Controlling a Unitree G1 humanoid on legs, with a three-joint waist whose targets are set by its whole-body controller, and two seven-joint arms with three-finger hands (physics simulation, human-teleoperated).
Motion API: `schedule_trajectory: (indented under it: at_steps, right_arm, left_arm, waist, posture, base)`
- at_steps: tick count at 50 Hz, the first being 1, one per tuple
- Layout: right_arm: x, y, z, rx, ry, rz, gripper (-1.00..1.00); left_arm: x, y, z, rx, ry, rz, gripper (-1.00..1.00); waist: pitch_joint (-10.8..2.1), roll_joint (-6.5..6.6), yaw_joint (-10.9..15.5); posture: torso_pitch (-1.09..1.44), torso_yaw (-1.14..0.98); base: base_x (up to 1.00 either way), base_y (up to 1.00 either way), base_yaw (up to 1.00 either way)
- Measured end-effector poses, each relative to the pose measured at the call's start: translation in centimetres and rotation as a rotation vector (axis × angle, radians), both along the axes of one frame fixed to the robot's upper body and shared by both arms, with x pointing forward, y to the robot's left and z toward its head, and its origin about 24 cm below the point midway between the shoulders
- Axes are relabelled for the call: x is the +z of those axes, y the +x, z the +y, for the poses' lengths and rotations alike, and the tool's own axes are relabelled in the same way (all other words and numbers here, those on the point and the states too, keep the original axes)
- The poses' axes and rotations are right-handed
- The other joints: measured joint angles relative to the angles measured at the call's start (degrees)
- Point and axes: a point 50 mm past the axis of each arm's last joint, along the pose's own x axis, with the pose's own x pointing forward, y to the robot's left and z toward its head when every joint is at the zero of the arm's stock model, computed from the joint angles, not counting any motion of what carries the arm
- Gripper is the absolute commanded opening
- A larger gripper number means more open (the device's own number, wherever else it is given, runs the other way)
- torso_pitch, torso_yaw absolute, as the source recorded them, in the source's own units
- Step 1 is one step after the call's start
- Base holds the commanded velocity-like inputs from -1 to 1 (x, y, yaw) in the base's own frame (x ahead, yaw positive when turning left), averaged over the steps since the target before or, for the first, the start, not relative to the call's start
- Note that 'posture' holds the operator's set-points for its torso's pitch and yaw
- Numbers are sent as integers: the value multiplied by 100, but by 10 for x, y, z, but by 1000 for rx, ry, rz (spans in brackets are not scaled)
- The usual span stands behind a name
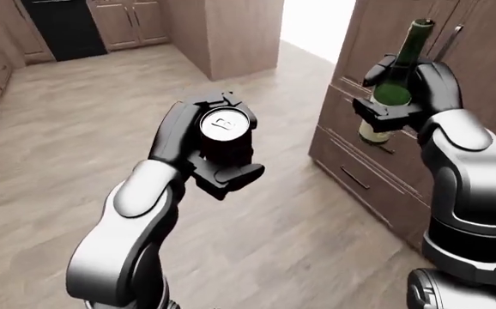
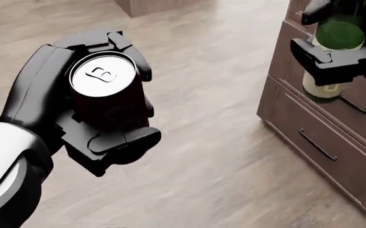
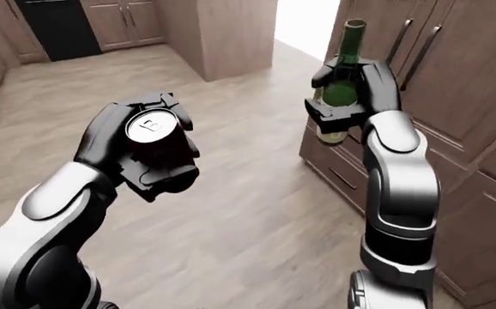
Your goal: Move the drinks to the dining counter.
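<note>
I hold a dark red can (image 2: pixel 102 90) upright in my left hand (image 2: pixel 75 109). My right hand (image 1: pixel 411 90) holds a green bottle (image 1: pixel 391 87) with a pale label, standing straight up.

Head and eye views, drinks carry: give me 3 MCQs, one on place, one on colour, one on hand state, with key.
1. In the left-eye view, where is the bottle relative to the can?
A. upper right
B. lower left
C. directly below

2. What colour is the bottle's glass?
A. blue
B. green
C. clear

3. How does the left hand stand?
A. open and empty
B. flat on the floor
C. fingers closed round the can

Key:
1 A: the bottle sits high at right by the wooden drawers, the can at centre.
2 B: green glass shows above a pale label, held in the right hand.
3 C: the left hand wraps the dark can, whose silver top faces the camera.
</note>
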Motion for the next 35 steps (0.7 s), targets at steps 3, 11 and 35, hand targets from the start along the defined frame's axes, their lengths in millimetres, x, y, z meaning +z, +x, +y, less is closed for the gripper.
schedule_trajectory:
  at_steps: [3, 11, 35]
  right_arm:
    - [-5, 2, -5, -34, 15, 38, -100]
    - [6, -3, 7, 18, -4, -31, -100]
    - [-17, -14, 25, 114, -7, 13, -100]
  left_arm:
    - [3, -1, 2, 5, -4, -17, -100]
    - [9, -1, 5, 18, -10, -57, -100]
    - [13, 0, 12, 44, -21, -63, -100]
  waist:
    - [-105, 151, 23]
    - [-143, 734, -7]
    - [22, 214, -133]
  posture:
    - [0, 0]
    - [0, 0]
    - [0, 0]
  base:
    - [0, 0, 100]
    - [0, 0, 100]
    - [18, 27, 67]
